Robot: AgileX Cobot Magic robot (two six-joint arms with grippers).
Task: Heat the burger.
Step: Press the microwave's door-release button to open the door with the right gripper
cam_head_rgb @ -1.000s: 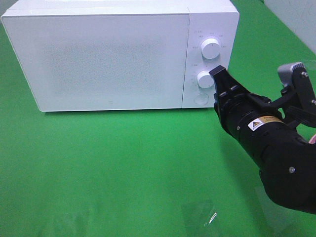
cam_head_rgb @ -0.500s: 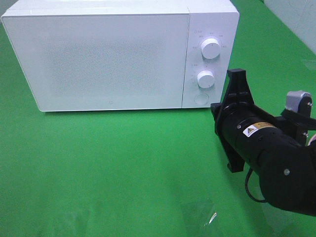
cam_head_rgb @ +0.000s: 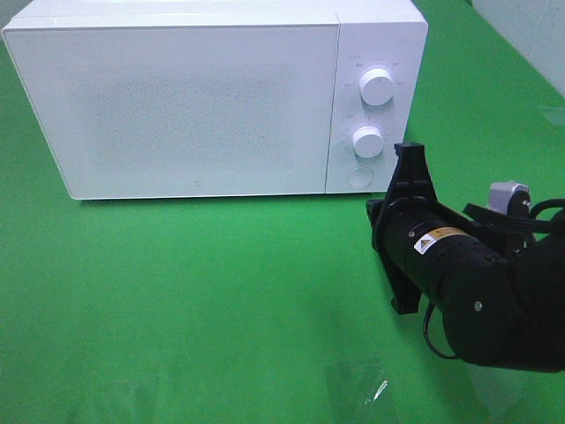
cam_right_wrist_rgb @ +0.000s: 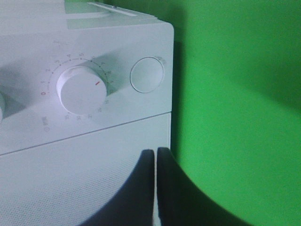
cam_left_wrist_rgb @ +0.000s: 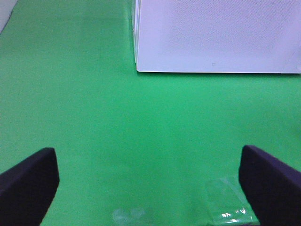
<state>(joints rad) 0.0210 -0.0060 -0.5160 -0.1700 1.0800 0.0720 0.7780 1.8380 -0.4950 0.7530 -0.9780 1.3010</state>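
Bringing my right gripper (cam_right_wrist_rgb: pixel 155 156) towards the lower dial (cam_head_rgb: pixel 368 141), fingers together; the dial is just beyond the tips. My left gripper (cam_left_wrist_rgb: pixel 150 176) hangs spread wide, empty.

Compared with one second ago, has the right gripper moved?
Yes. The right gripper has shifted slightly towards the lower knob of the microwave, leftward and down, still apart.

**LIGHTING AND PICTURE QUALITY: BRIGHT, SOFT-FOCUSED**

Exterior high: strong overhead light is bleaching the white microwave (cam_head_rgb: pixel 194 97). A thin shadow is lying along its base on the green cloth (cam_head_rgb: pixel 221 291). A clear plastic sheet (cam_head_rgb: pixel 357 384) is glinting.

Left wrist: the left gripper (cam_left_wrist_rgb: pixel 146 155) is showing only as blurred dark corners, and the whole view is looking soft.

Right wrist: the right gripper (cam_right_wrist_rgb: pixel 155 162) is sitting out of focus. The microwave is casting deep shade across the cloth and taking a bluish tint.
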